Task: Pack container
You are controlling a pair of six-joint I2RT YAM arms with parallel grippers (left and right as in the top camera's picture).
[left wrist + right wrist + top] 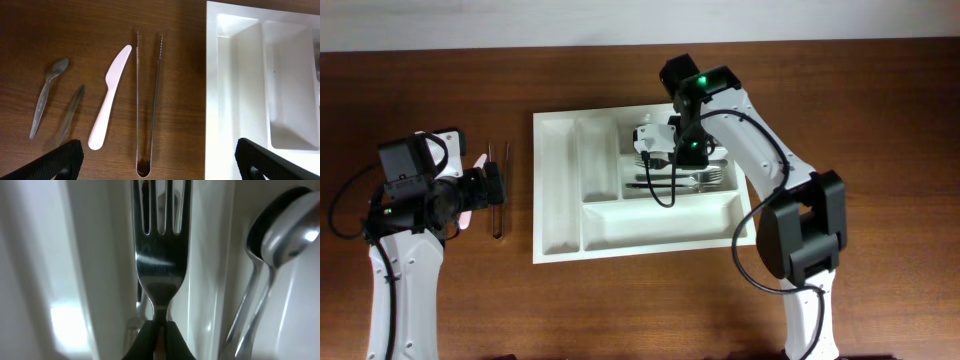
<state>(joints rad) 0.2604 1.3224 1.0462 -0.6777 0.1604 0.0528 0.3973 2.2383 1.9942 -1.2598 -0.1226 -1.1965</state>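
Container point(552, 200) sits mid-worktop, nearer the far edge. Right gripper point(159, 332) pinches a fork point(159, 275) by its neck over a long compartment, probably the middle one. Best to lower it level, then release. Left gripper point(160, 162) gapes wide, empty, over tongs point(149, 100).

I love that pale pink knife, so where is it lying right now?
In the left wrist view, the pink knife lies on the wooden table, just left of the metal tongs, which sit between it and the white tray.
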